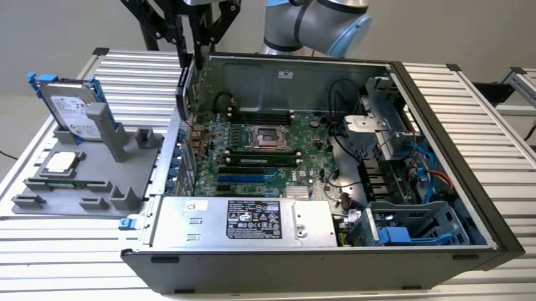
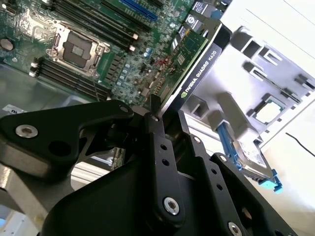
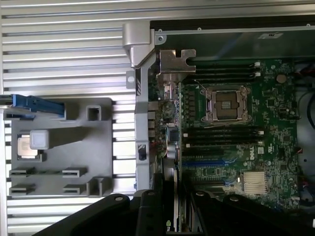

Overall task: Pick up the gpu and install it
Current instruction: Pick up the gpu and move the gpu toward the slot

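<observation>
My gripper is shut on the gpu, which hangs edge-on and upright over the open computer case, at the side wall on the exterior view's left. In the second wrist view the black fingers clamp the card's upper edge, and the gpu shows its green board and black shroud. In the first wrist view the gpu's silver end bracket stands over the case's rear wall, with the card's edge running back to my gripper. It hangs above the motherboard, and I cannot tell whether it touches a slot.
A grey fixture tray lies on the exterior view's left, holding a silver hard drive with blue rails, a processor chip and a memory stick. Inside the case are a power supply, cables and a blue-tabbed drive cage.
</observation>
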Controlling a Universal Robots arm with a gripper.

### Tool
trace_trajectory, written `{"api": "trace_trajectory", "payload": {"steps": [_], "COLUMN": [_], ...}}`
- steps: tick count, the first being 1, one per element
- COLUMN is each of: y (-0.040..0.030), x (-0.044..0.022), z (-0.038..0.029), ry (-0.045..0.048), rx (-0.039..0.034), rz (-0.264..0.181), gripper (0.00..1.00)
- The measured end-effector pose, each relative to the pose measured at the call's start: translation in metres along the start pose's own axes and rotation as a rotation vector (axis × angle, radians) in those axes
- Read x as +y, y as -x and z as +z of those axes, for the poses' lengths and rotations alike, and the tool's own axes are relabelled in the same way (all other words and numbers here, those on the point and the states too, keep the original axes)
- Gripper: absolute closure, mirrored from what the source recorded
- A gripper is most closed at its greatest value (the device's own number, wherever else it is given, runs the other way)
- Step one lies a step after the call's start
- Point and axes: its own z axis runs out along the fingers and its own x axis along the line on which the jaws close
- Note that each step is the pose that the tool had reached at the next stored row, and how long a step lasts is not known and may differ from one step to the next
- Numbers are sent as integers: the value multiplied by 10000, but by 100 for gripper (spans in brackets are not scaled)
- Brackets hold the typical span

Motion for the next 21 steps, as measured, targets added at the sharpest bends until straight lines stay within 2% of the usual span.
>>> {"api": "trace_trajectory", "payload": {"steps": [21], "y": [194], "x": [15], "z": [-1], "ry": [0], "rx": [0], "rz": [-1], "gripper": [100]}}
